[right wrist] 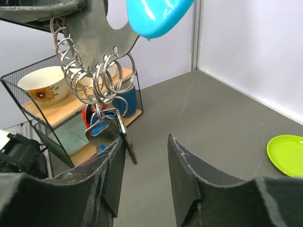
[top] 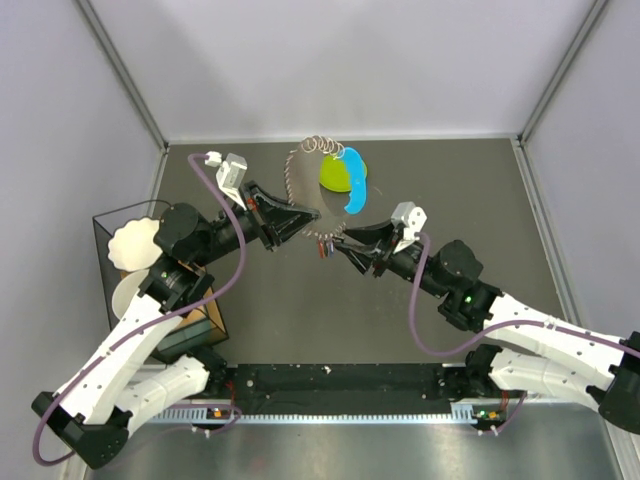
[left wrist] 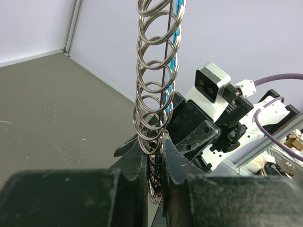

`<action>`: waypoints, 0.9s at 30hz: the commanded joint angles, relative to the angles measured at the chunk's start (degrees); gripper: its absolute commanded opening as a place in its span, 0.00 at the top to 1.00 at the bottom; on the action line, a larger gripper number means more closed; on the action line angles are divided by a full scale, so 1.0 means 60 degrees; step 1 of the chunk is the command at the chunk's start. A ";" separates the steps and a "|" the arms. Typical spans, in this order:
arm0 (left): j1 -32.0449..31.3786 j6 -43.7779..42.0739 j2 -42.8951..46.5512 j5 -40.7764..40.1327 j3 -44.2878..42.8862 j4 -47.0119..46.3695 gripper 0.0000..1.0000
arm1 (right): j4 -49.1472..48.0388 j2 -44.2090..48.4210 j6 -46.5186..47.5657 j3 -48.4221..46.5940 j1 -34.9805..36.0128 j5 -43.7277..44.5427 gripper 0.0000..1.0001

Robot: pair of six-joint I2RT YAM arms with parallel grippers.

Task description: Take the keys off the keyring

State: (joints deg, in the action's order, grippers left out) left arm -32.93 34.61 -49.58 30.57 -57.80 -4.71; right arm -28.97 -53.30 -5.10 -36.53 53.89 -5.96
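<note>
The keyring is a flat metal plate with rings point(top: 290, 180) along its edge and a bright blue crescent piece point(top: 353, 182), lifted above the table. My left gripper point(top: 310, 222) is shut on the metal plate point(left wrist: 156, 118), which rises from between its jaws. The keys point(top: 322, 246), small with red and blue heads, hang from the rings below the left gripper. In the right wrist view the keys point(right wrist: 103, 130) dangle from the rings point(right wrist: 92, 78) right by my left finger. My right gripper point(right wrist: 147, 142) is open and empty, just right of the keys point(top: 337, 246).
A lime-green plate point(top: 336, 172) lies at the back of the table, also in the right wrist view point(right wrist: 287, 153). A black wire rack point(top: 115, 225) with a white flower-rimmed bowl point(top: 135, 243) stands at the left; it holds a flowered bowl point(right wrist: 43, 87) and a blue cup point(right wrist: 128, 100).
</note>
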 commanded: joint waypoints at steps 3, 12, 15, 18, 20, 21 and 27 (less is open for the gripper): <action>-0.0020 0.0047 0.0192 -0.0026 -0.0064 -0.0607 1.00 | -0.0767 0.0036 0.0001 -0.0166 0.0115 -0.0399 0.53; -0.0020 0.0120 0.0251 -0.0026 -0.0006 -0.0607 1.00 | -0.1030 -0.0316 0.0016 -0.0371 0.0115 -0.0413 0.50; -0.0020 0.0135 0.0251 -0.0055 0.0053 -0.0621 1.00 | -0.1075 -0.0448 0.0059 -0.0473 0.0174 -0.0399 0.50; -0.0020 0.0150 0.0251 -0.0070 0.0083 -0.0650 1.00 | -0.1162 -0.0653 0.0074 -0.0546 0.0218 -0.0355 0.50; -0.0020 0.0164 0.0251 -0.0099 0.0112 -0.0651 1.00 | -0.1294 -0.0784 0.0060 -0.0576 0.0232 -0.0297 0.50; -0.0020 0.0164 0.0251 -0.0099 0.0126 -0.0651 1.00 | -0.1323 -0.0828 0.0031 -0.0620 0.0247 -0.0238 0.50; -0.0020 0.0135 0.0266 -0.0187 0.0244 -0.0665 1.00 | -0.1631 -0.1092 0.0016 -0.0708 0.0320 -0.0048 0.48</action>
State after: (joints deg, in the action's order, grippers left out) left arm -32.93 34.85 -49.58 30.39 -56.64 -4.60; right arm -34.02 -59.13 -5.08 -37.30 54.78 -7.31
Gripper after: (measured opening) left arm 0.122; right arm 0.516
